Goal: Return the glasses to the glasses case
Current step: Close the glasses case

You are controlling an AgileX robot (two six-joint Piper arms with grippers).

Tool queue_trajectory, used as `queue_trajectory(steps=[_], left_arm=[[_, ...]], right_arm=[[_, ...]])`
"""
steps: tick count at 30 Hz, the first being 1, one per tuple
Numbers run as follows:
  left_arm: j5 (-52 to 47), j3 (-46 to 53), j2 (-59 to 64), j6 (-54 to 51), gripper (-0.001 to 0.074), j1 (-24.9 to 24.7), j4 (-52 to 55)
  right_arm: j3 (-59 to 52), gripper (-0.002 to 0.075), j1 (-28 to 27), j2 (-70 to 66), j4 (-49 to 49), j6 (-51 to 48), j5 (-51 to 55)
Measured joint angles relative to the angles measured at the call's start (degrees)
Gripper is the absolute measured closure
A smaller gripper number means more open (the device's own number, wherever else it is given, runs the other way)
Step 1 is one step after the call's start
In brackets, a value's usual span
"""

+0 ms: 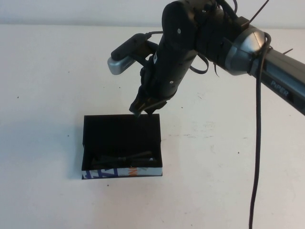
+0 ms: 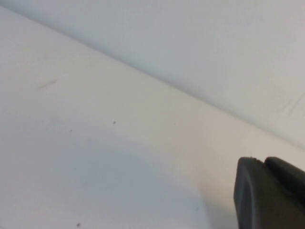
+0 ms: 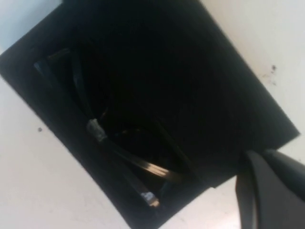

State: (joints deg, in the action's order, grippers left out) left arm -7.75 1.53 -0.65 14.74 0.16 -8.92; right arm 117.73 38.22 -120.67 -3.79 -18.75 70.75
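Glasses [image 1: 125,158] light, brittle, lying inside case [image 1: 90,131]; right hand [image 1: 144,107] above its lid, grip unclear; left hand [image 2: 269,193] away, grip unclear.

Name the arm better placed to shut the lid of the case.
Right. The right gripper hovers at the far edge of the rectangular black glasses case, whose dark-framed glasses lie inside. The left gripper faces only bare white table.

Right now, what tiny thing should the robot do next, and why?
Probably shut the lid. The glasses already lie inside the open glasses case, and the right gripper hovers at the laid-back lid's far edge, holding nothing. So nudging the lid over toward the printed side seems right. The left gripper sits elsewhere over bare table.
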Motion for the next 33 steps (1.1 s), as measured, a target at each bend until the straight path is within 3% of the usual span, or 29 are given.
queue_trajectory(steps=[5,10,15,19,24,33], left_arm=[[2.37,-0.42,0.00,4.24,0.0739,0.00,-3.19],[-10.02,-8.26,6.93,4.63,0.0739,-2.53,-4.97],[-22.19,-19.53,23.40,-1.17,0.0739,-8.74,-5.30],[-29.55,-27.05,37.69,-10.90,0.0739,-13.17,-10.21],[-37.27,-33.42,53.13,-29.16,0.0739,-14.22,-22.37],[-33.08,-34.97,77.64,-61.00,0.0739,-14.27,-46.35]], right_arm=[[0.00,0.0737,-2.09,0.00,-0.47,2.05,0.00],[0.00,0.0737,-4.55,0.00,-5.48,2.54,0.14],[0.00,0.0737,-5.90,0.00,-8.76,2.54,0.14],[0.00,0.0737,-6.27,-0.20,-9.38,2.54,0.14],[0.00,0.0737,-7.45,-0.46,-10.59,2.66,0.14],[0.00,0.0737,-11.04,-2.83,-18.80,2.66,-1.74]])
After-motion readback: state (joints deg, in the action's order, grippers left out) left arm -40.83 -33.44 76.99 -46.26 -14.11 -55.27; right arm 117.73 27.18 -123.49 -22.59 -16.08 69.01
